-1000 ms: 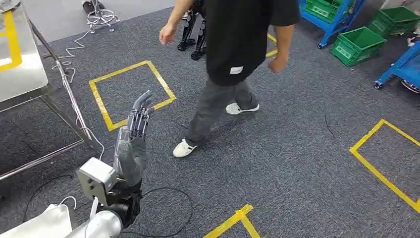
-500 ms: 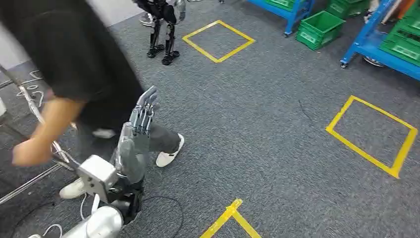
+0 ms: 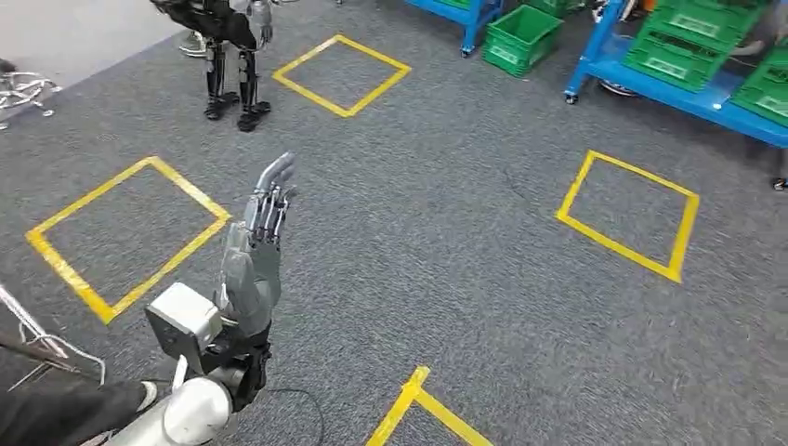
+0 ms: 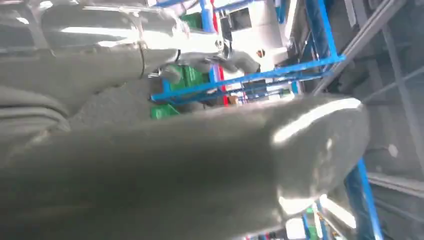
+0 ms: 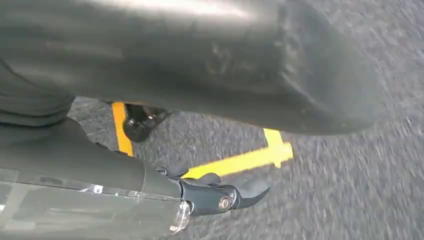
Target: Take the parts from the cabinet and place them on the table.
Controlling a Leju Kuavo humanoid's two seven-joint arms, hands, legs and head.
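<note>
Since half a second ago the whole view has swung: the person has slid off to a dark trouser leg at the lower corner. Left hand (image 3: pixel 253 255) stands raised over rough grey carpet (image 3: pixel 446 260), fingers straight, apart, empty. Right hand (image 5: pixel 190 65) hangs over carpet, its state unclear. Green plastic crates (image 3: pixel 523 35) sit by blue metal racks (image 3: pixel 650 84); parts can't be made out.

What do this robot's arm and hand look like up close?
The left arm is a smooth silver tube ending in a black wrist joint, with a pale boxy module fixed beside it. The left hand has a grey palm cover and slim metallic fingers with darker linkages. The right hand has a thick grey thumb and dark fingertips.
</note>
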